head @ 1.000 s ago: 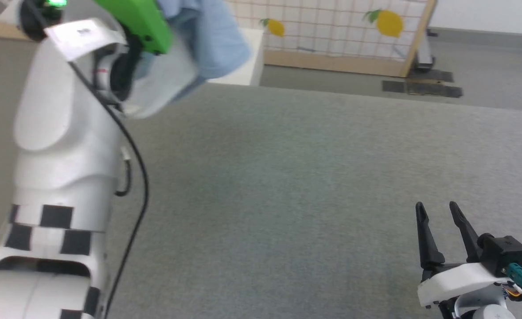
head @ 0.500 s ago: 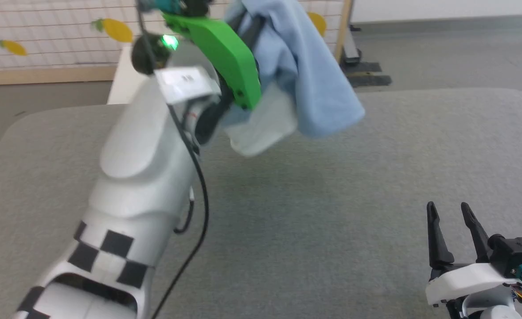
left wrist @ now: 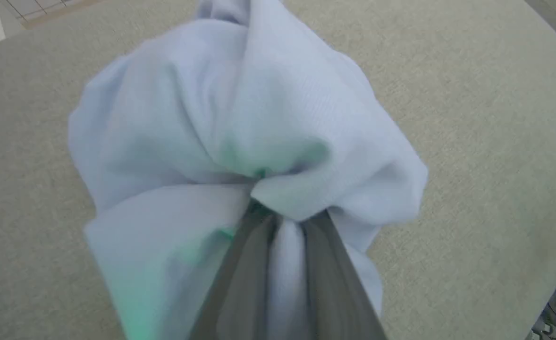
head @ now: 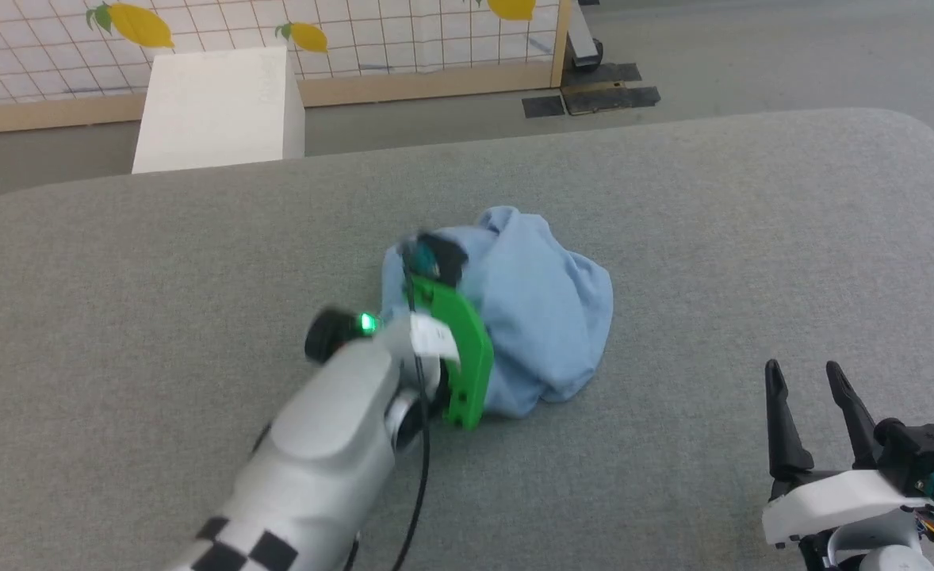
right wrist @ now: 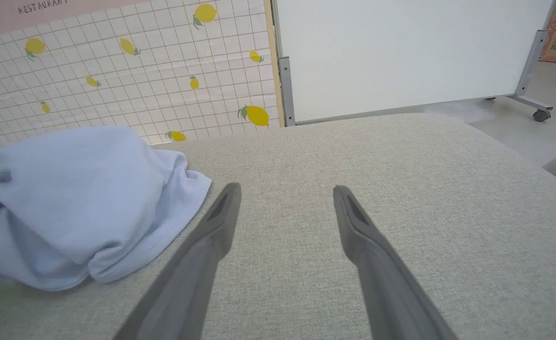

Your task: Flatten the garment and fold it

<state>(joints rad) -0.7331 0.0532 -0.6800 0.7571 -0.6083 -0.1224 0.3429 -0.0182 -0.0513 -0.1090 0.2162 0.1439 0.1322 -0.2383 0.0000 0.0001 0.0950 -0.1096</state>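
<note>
Grey cloth covers the big soft surface (head: pixel 713 238), which has round corners. Far off stands a wall (head: pixel 403 32) with yellow lemons on it, and a white box (head: pixel 213 103) sits by it on the left. The garment (head: pixel 538 317) hangs in a blue lump over the middle of the grey surface (all bunched up, not flat). The left gripper (left wrist: pixel 285 215) is pushed into the near left side of the lump. Its two fingers are close together, with a bit of blue cloth pinched between them. The right gripper (head: pixel 801 371) is near, at the right, well apart from the garment. Its fingers stand wide and hold nothing.
</note>
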